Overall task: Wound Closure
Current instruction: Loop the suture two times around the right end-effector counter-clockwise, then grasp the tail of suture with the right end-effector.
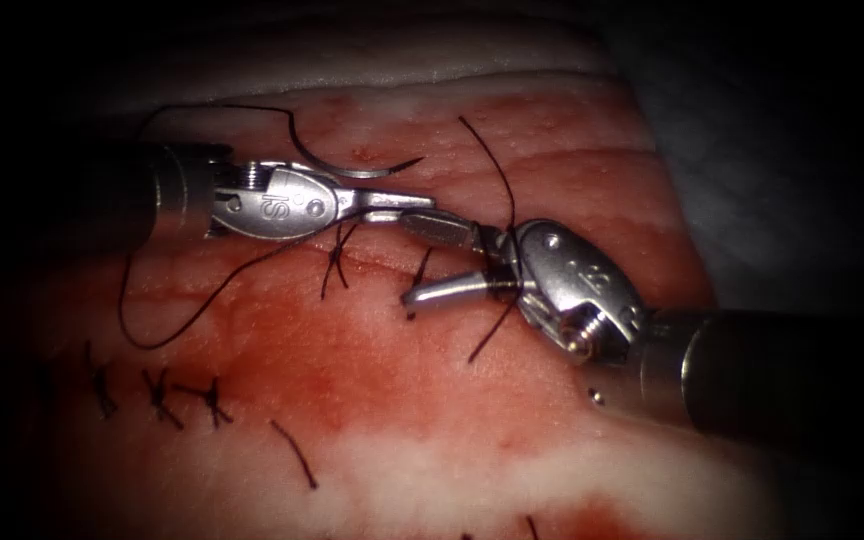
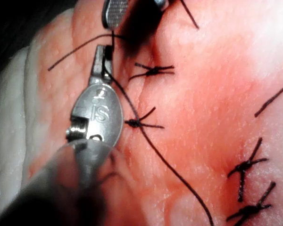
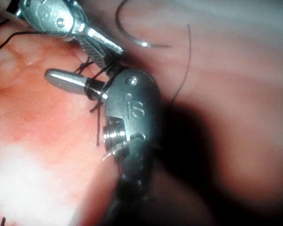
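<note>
The curved needle (image 1: pixel 344 168) lies loose on the tissue (image 1: pixel 372 340), just behind my left tool, held by neither tool and not in the tissue; it also shows as the needle (image 3: pixel 141 41). My left tool (image 1: pixel 417 205) is shut on the thread (image 1: pixel 202 305) at its tip (image 2: pixel 106 52). My right tool (image 1: pixel 410 258) stands open over the cut, with the thread wound around its jaws near the hinge (image 3: pixel 89 89). The left tool's tip is close to the right tool's upper jaw. A thread end (image 1: pixel 487 160) rises behind the right tool.
Two tied stitches (image 1: pixel 337 260) sit on the cut under the tools. Several older knotted stitches (image 1: pixel 157 395) line the lower left. A short cut thread piece (image 1: pixel 295 455) lies on the tissue in front. Red fluid stains the tissue's middle.
</note>
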You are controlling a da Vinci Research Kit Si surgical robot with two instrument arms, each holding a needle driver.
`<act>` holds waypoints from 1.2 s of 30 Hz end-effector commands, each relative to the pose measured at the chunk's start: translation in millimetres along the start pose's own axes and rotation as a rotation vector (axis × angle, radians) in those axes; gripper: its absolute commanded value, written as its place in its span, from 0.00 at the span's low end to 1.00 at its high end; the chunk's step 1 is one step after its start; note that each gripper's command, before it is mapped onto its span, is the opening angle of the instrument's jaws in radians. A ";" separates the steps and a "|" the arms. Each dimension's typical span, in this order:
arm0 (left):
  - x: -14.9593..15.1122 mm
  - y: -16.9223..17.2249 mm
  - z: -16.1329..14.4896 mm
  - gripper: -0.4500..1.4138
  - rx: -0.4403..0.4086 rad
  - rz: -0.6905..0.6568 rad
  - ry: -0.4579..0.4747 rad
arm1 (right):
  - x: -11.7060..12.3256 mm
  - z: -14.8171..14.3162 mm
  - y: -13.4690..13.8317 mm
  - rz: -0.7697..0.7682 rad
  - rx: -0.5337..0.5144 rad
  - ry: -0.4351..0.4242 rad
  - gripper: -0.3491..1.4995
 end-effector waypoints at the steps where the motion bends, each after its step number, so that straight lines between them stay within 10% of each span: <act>1: -0.3 0.0 0.4 0.00 -0.001 -0.001 0.000 | -0.1 0.6 0.8 0.002 -0.025 0.015 0.62; 12: 1.4 6.2 2.0 0.00 -0.024 0.013 -0.023 | -0.9 -1.1 1.1 0.102 -0.321 0.051 0.39; 19: 3.7 2.6 2.7 0.00 -0.014 -0.027 -0.012 | 1.7 -0.9 2.5 0.022 -0.697 -0.152 0.41; 36: 0.7 -1.3 5.2 0.00 0.013 -0.041 -0.039 | 0.9 0.3 4.7 0.015 -0.889 -0.438 0.52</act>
